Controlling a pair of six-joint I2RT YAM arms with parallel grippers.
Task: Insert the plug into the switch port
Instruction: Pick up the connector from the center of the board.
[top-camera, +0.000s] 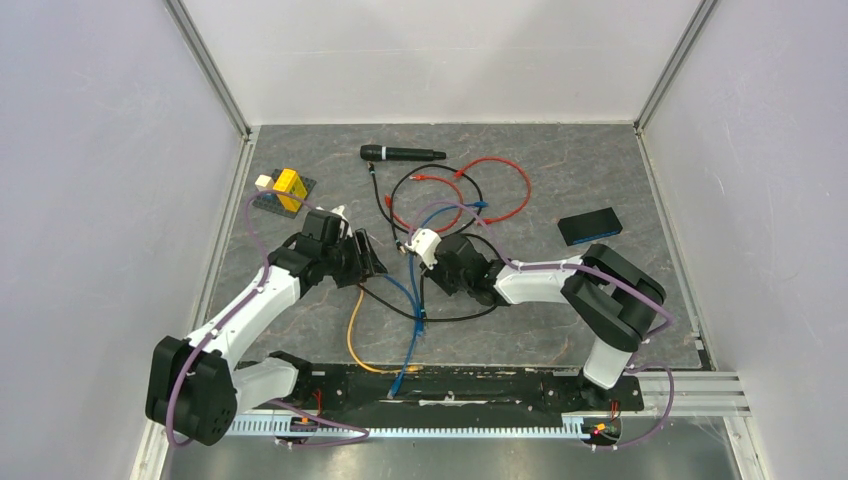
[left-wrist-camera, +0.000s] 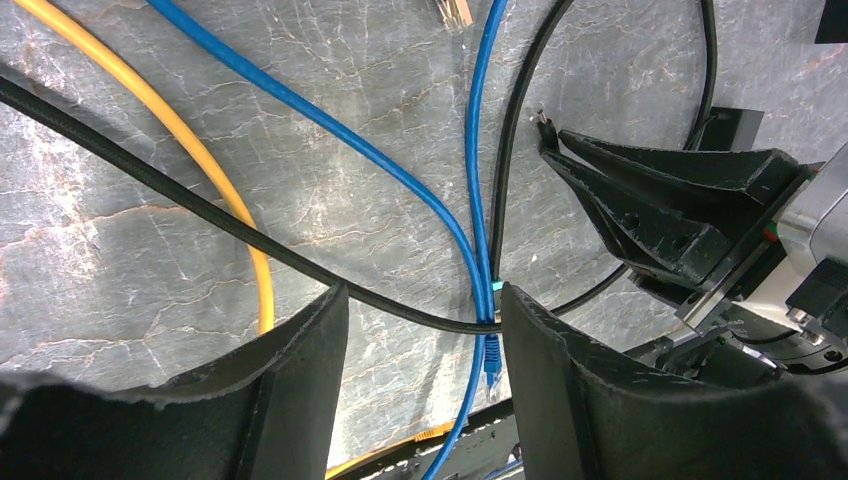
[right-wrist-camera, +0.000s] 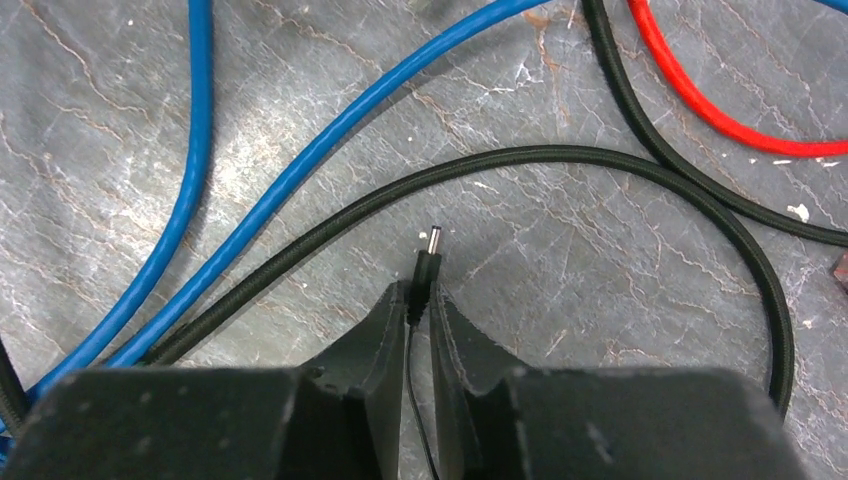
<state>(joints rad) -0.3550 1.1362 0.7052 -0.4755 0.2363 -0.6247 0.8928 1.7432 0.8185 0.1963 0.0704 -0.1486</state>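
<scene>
A grey, marble-veined table (top-camera: 600, 170) is filling the floor of a white-walled enclosure (top-camera: 420, 50). From above, a tangle of round cables is sprawling across its middle. A red cable (top-camera: 526, 188) is looping at the far side, while blue cables (top-camera: 416, 315) and a yellow cable (top-camera: 349, 335) are trailing toward the near edge. A slim black microphone (top-camera: 403, 153) is lying behind the tangle, a flat dark box (top-camera: 589, 226) is sitting off to the right, and a yellow block (top-camera: 289, 183) is standing at the far left. The left arm (top-camera: 250, 310) and the right arm (top-camera: 535, 282) are reaching inward over the cables, their ends near each other.

In the left wrist view, the left gripper (left-wrist-camera: 422, 300) is hanging over the stone-patterned surface. Its thick, rough-edged black fingers (left-wrist-camera: 300, 370) are standing wide apart and gripping nothing. A smooth black cable (left-wrist-camera: 150, 172) and the glossy blue ones are crossing the table under the gap, and the yellow one is curving at the left. To the right, the right gripper (left-wrist-camera: 550, 143) is showing tapering, wedge-shaped fingers drawn almost together.

In the right wrist view, those fingers are pinching the plug (right-wrist-camera: 428, 265), a small black barrel with a bright metal tip. It is jutting out past the fingertips over the table. Its thin wire (right-wrist-camera: 413, 380) is running back between the fingers. A braided black cable (right-wrist-camera: 560, 158) is arching just beyond the tip.
</scene>
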